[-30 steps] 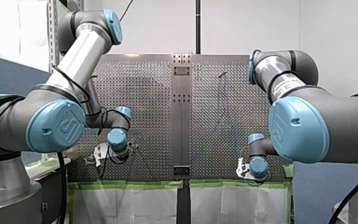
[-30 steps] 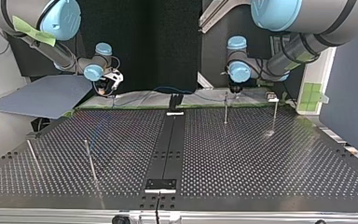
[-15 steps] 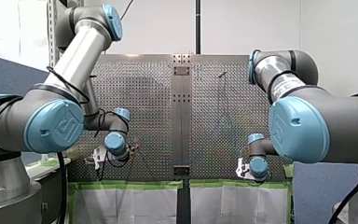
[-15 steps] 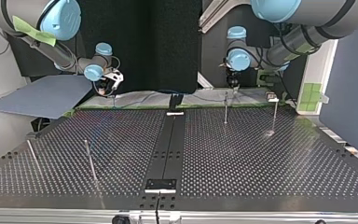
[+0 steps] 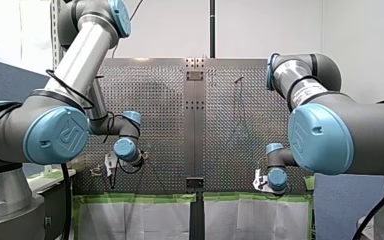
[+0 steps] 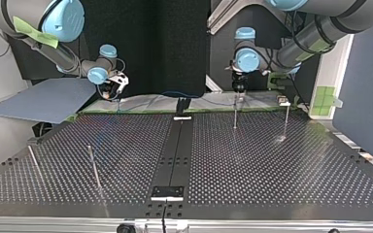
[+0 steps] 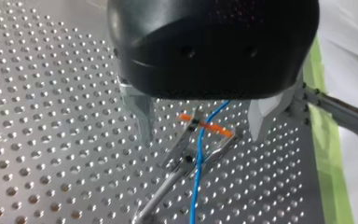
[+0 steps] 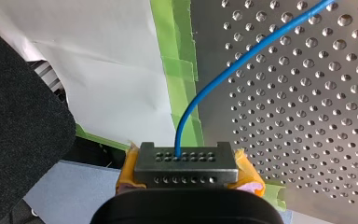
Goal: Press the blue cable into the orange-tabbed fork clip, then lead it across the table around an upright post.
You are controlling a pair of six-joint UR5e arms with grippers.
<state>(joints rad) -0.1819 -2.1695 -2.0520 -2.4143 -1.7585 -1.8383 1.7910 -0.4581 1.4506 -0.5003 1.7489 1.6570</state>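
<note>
My left hand (image 7: 200, 135) hangs wide open astride the orange-tabbed fork clip (image 7: 206, 126) — the blue cable (image 7: 196, 182) runs through that clip — while my right hand (image 8: 186, 164), well apart, is clamped on the cable.

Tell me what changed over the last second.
My left gripper lifted upward; it is open above the fork clip, which has the blue cable between its prongs. My right gripper stayed put, shut on the cable.

The blue cable (image 7: 196, 170) disappears behind the black body of my left gripper (image 7: 198, 133); the fork clip (image 7: 182, 142) stem runs off frame.
</note>
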